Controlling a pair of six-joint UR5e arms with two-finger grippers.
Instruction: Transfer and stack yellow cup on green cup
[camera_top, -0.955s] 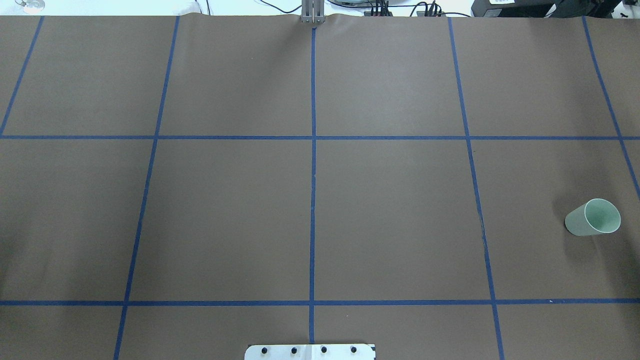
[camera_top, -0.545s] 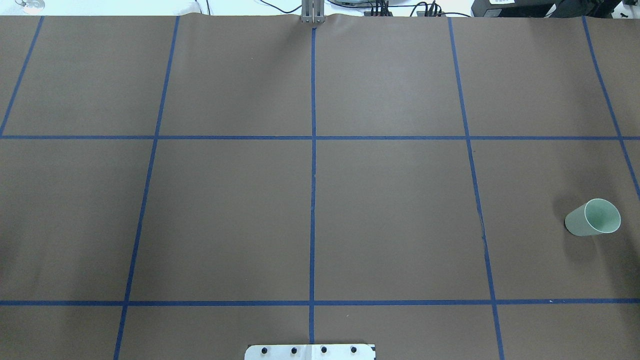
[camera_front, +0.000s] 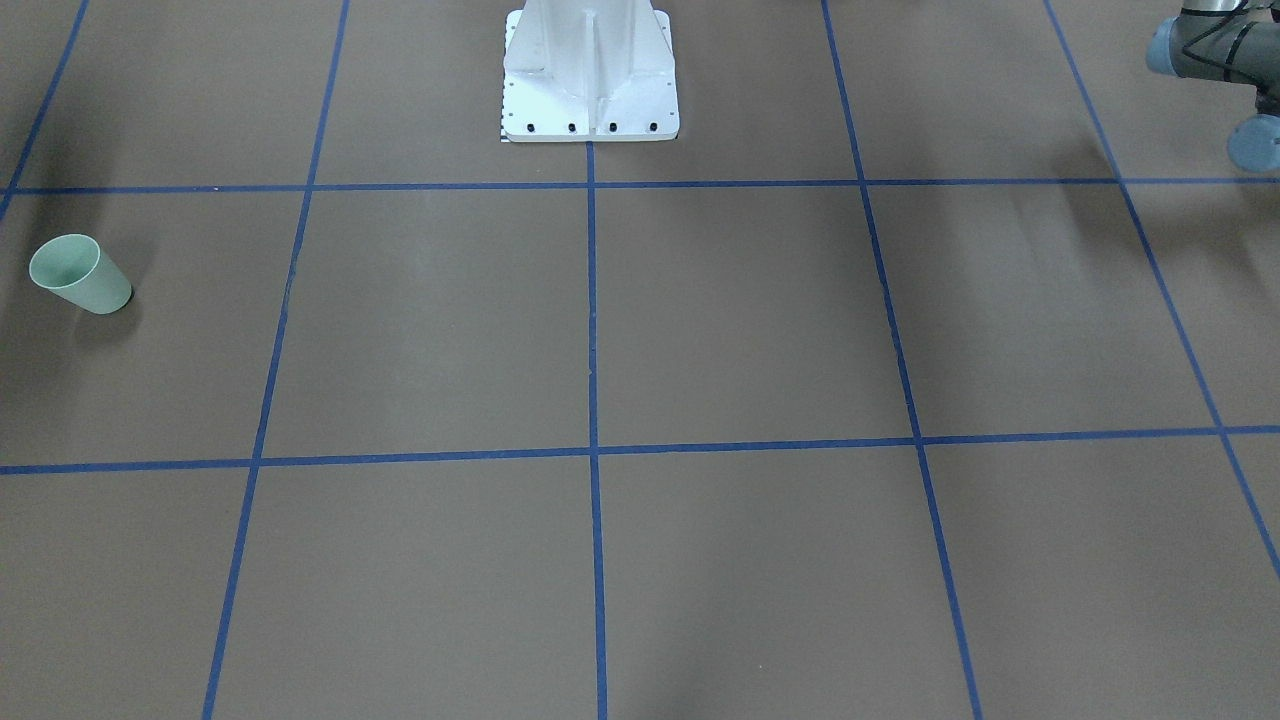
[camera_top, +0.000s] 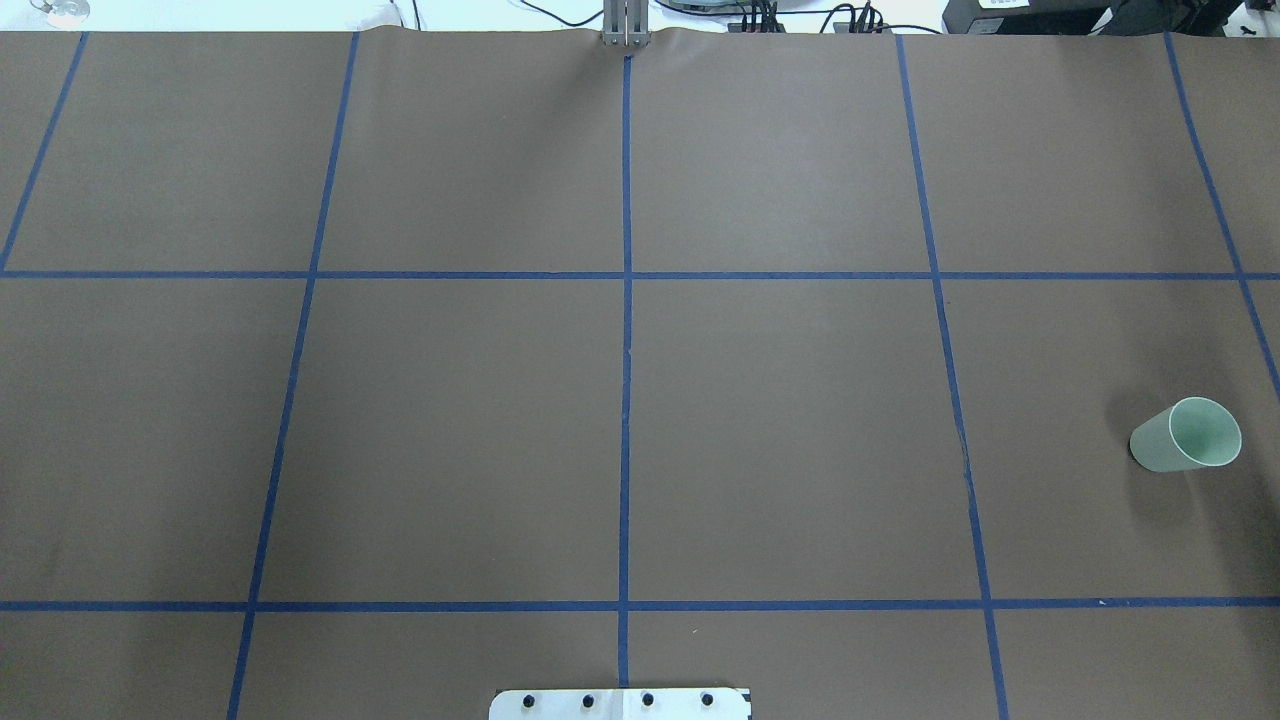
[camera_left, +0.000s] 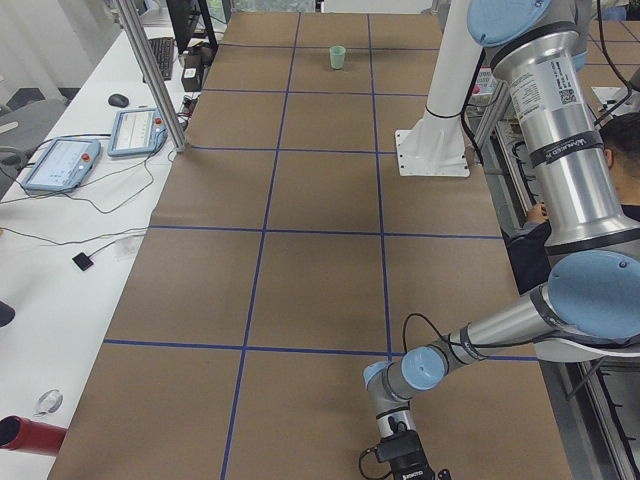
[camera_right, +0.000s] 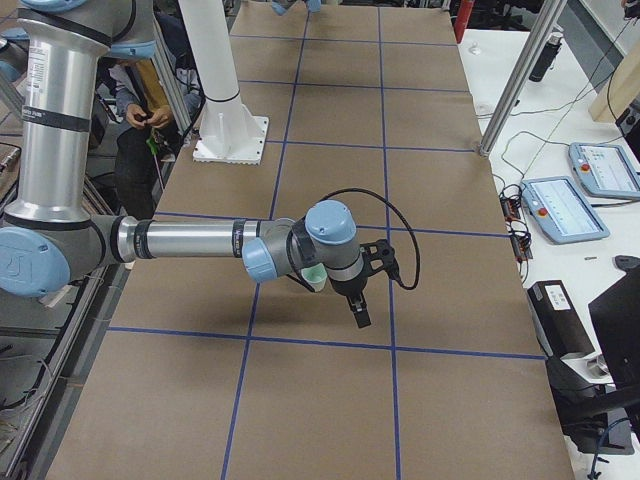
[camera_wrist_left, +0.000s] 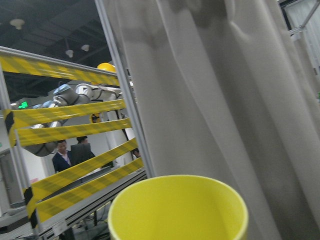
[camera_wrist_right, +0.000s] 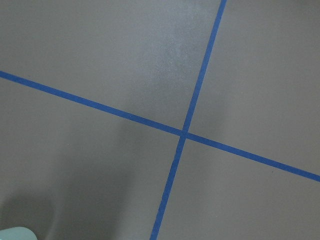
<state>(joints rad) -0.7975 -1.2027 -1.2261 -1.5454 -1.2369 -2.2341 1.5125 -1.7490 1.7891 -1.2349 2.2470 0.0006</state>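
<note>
Yellow cup (camera_wrist_left: 177, 210) sits mouth-up close before my left gripper (camera_left: 408, 465); green cup (camera_top: 1185, 436) stands upright far right on the worktop (camera_top: 780, 420), nearer my right gripper (camera_right: 358, 315); whether either gripper is open or holding, I cannot tell.

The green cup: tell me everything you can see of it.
The green cup is a small pale mint tumbler, plain, no handle, plastic-looking, tapering to a narrower base. It stands upright, mouth up and empty, on the brown table near the robot's right end. Only the table touches it.
</note>
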